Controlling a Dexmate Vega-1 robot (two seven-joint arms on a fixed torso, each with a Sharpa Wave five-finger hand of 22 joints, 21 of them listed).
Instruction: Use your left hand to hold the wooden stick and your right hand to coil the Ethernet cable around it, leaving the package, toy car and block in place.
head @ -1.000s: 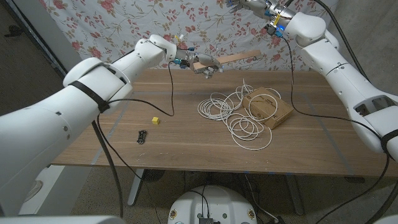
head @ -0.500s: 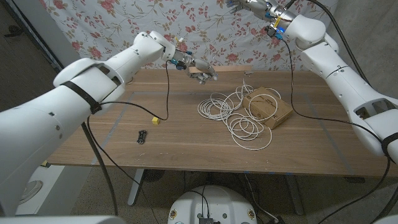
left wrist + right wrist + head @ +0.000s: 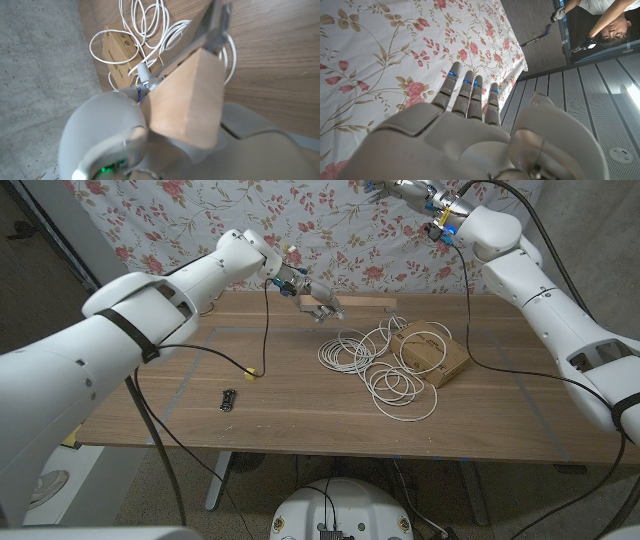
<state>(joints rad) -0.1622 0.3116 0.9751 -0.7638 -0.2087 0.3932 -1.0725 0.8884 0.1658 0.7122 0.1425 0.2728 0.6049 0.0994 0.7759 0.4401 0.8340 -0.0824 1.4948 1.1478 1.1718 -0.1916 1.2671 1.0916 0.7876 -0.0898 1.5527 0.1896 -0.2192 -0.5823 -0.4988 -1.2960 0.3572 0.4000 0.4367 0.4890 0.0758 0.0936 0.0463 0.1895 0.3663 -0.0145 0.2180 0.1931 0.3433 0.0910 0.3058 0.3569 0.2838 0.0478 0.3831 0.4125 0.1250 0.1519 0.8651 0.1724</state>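
My left hand grips one end of the wooden stick, which lies about level just over the table's far edge. In the left wrist view the stick juts out from my left hand above the cable. The white Ethernet cable lies in loose loops on the table, partly against the cardboard package. My right hand is raised high before the floral curtain, well above the table. In its wrist view the right hand holds nothing and its fingers are stretched out.
A small black toy car and a yellow block sit on the table's left half, with a black wire from my left arm hanging down by the block. A floral curtain hangs behind. A person is in the right wrist view.
My left hand has lowered and shifted slightly left with the stick, which went from tilted up above the table to level near its far edge. The right arm has barely moved.
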